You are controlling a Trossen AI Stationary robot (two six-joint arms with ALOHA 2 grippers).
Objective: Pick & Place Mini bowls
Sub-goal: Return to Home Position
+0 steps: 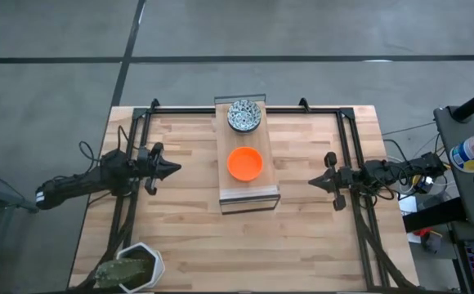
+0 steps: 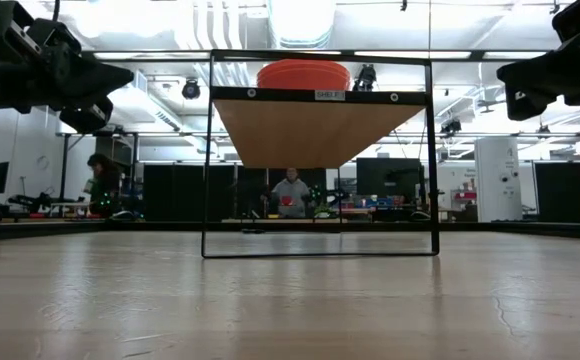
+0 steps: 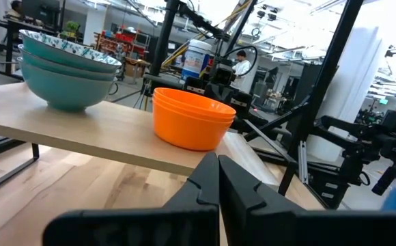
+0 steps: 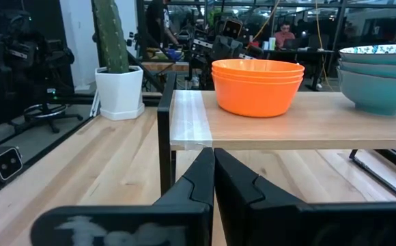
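Note:
A stack of orange mini bowls (image 1: 244, 163) rests by its base on a raised wooden shelf (image 1: 248, 186) at the table's middle. A stack of blue-patterned bowls (image 1: 243, 115) rests on the shelf's far end. Both stacks show in the left wrist view (image 3: 192, 117) (image 3: 67, 67) and the right wrist view (image 4: 257, 85) (image 4: 379, 74). My left gripper (image 1: 174, 170) is shut and empty, left of the shelf, above the table. My right gripper (image 1: 313, 182) is shut and empty, right of the shelf.
A white angular pot with a green plant (image 1: 131, 267) stands at the table's near left corner. A black metal frame (image 1: 347, 139) runs round the table top. People sit in the room beyond the table (image 2: 290, 192).

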